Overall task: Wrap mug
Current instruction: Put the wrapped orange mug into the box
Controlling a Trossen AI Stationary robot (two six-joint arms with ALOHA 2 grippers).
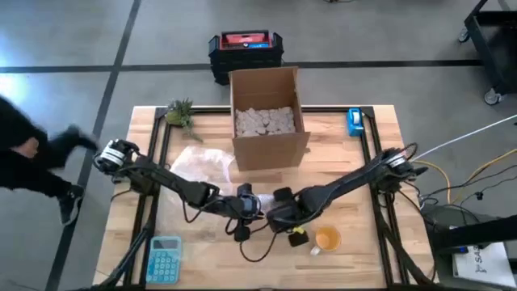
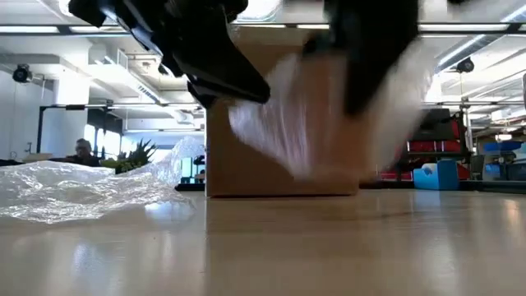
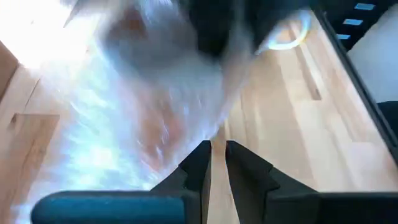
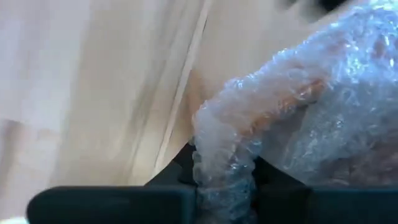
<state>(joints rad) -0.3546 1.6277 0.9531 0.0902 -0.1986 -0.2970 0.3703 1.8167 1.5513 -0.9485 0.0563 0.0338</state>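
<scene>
Wooden bench (image 1: 355, 170), a mug already wrapped up.
Item: bubble wrap (image 4: 249, 134), lifted clear of the bench between my two hands near the front middle, before the cardboard box (image 1: 266, 117). My right hand (image 4: 224, 186) was clamped on a gathered end of it; my left hand (image 3: 214, 158) stood nearly closed, and whether it pinched the sheet I could not tell. An orange mug (image 1: 327, 239) sat bare on the bench just beside, apparently unwrapped; another mug lay inside the lifted sheet.
</scene>
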